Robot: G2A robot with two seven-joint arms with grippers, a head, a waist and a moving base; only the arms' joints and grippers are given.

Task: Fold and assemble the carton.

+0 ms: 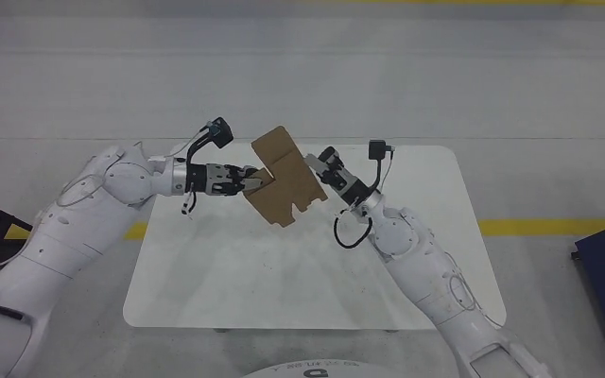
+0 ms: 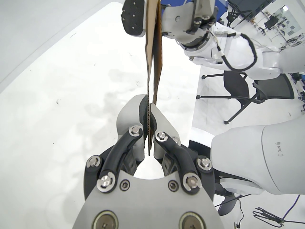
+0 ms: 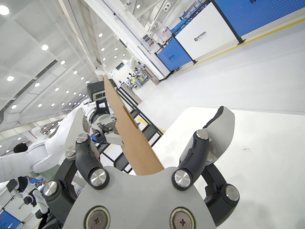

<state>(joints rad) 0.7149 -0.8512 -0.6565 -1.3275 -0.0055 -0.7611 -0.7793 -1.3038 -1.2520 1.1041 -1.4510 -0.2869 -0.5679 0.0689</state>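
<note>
Counted: one carton (image 1: 284, 177), two tools, one surface (image 1: 189, 274).

Carton flat and brown, not squared up, held tilted over the far middle of the surface, between the two tools.

Left tool (image 1: 253, 180) clenched on the carton's near edge. Right tool (image 1: 315, 171) released, fingers (image 3: 221, 125) spread wide with the carton's opposite end passing between them.

From above: the carton's broad face, a notch along its lower edge, and both arms meeting at it from either side. Nothing there of how hard either tool bites.

From the left wrist: the carton edge-on, two corrugated layers pinched between the dark pads of that tool (image 2: 149, 113), and farther off the right tool straddling the sheet, one black pad just beside one face and the other finger close against the opposite face.

From the right wrist: a narrow brown strip rising between the spread fingers, well apart from the finger on the surface side.

Cut off: the carton's upper end at the frame edge in the left wrist view; its lower end behind the right tool's own plate.

Hard to tell: whether the carton's lowest corner touches the surface, and whether the right tool's fingers touch the carton at all.
</note>
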